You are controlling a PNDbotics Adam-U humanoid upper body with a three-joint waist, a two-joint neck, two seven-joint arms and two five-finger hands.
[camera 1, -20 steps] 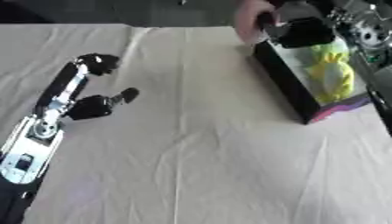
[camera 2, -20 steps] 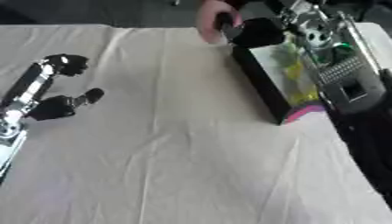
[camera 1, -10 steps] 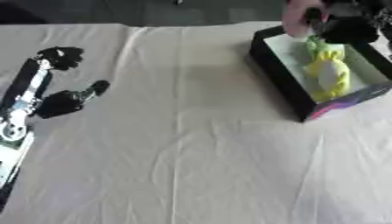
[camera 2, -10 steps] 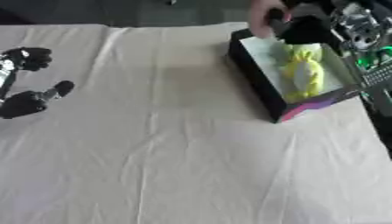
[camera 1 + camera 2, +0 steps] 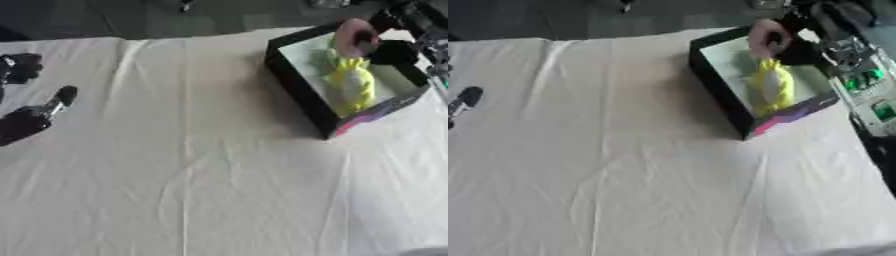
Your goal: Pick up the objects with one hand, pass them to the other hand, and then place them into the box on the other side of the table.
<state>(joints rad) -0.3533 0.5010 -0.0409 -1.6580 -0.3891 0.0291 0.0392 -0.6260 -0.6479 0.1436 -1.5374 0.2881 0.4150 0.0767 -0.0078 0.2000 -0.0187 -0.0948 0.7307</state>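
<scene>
A black open-topped box (image 5: 302,85) with a pink lower corner stands at the table's far right. Inside it lies a yellow soft object (image 5: 352,84). Over the box's far end my right hand (image 5: 394,50) is curled round a pink rounded object (image 5: 354,37), which hangs just above the yellow one. The right forearm with its green electronics (image 5: 859,75) runs along the box's outer side. My left hand (image 5: 26,122) hovers at the left edge above the cloth, fingers relaxed and holding nothing.
A cream cloth (image 5: 201,165) with soft creases covers the table. Dark floor lies beyond the far edge. The box's near wall (image 5: 719,95) rises above the cloth.
My right hand has carried the pink object from the box's far left corner to above the box's inside. The left hand has slid toward the left edge as the view shifted.
</scene>
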